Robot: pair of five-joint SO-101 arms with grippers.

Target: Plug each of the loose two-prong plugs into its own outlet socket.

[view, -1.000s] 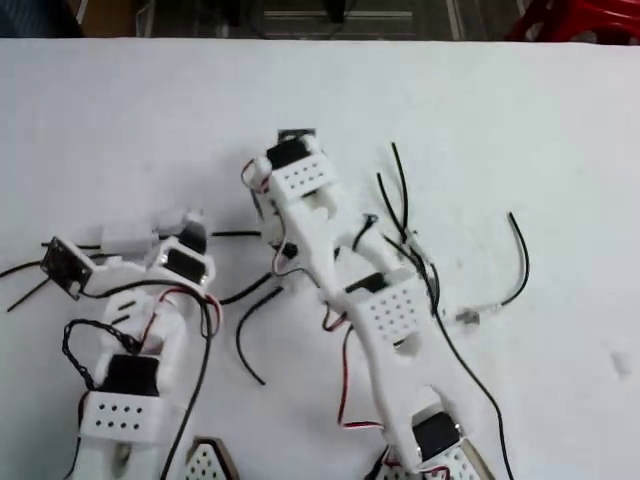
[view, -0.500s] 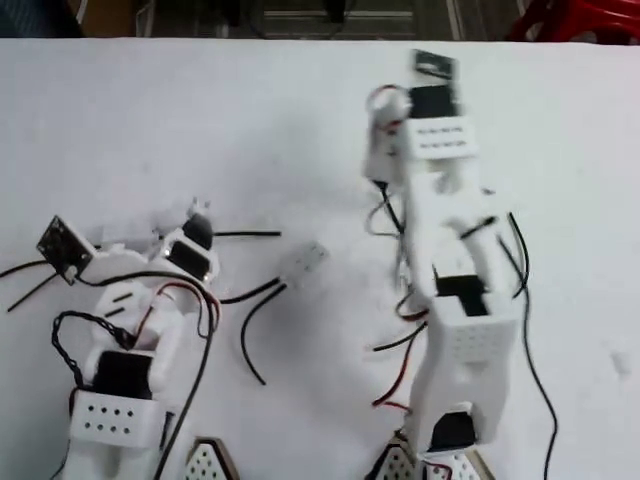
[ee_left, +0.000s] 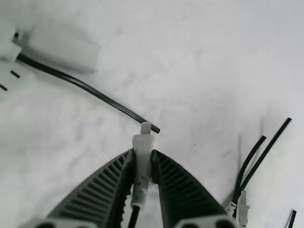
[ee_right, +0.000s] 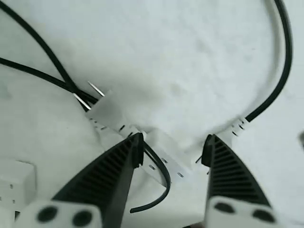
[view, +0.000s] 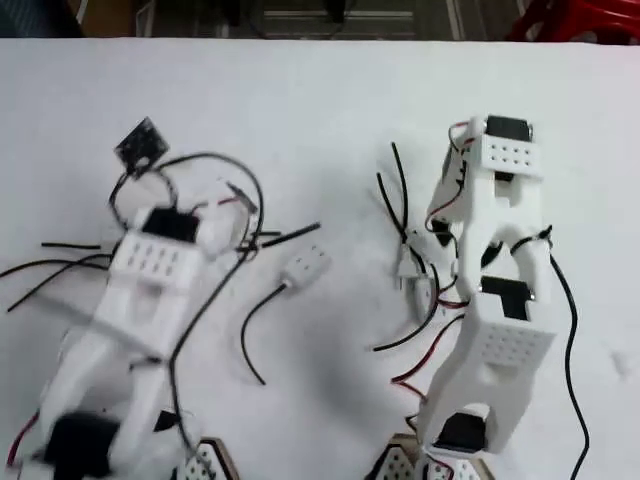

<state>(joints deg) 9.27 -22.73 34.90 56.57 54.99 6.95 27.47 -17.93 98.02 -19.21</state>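
Note:
My left gripper [ee_left: 144, 164] is shut on a white two-prong plug [ee_left: 144, 142], its prongs pointing away from the wrist. A white outlet socket [ee_left: 61, 45] lies beyond it, a thin black cable [ee_left: 95, 92] running between them. In the high view this left gripper [view: 247, 237] sits just left of the socket [view: 305, 265]. My right gripper [ee_right: 172, 146] stands open over white socket blocks [ee_right: 166, 159] and a pronged plug [ee_right: 102, 109]. In the high view the right gripper [view: 418, 283] is at centre right among cables.
Loose black cables [view: 395, 190] lie beside the right arm, and others [view: 45, 262] trail off the left side. A curved cable [view: 250, 335] runs from the socket toward the front. More cable ends [ee_left: 256, 159] lie near the left gripper. Both arm bases stand along the near edge.
The left arm has swung from the left edge toward the middle socket with the plug in its gripper. The right arm drew back from the far side to the centre-right cables.

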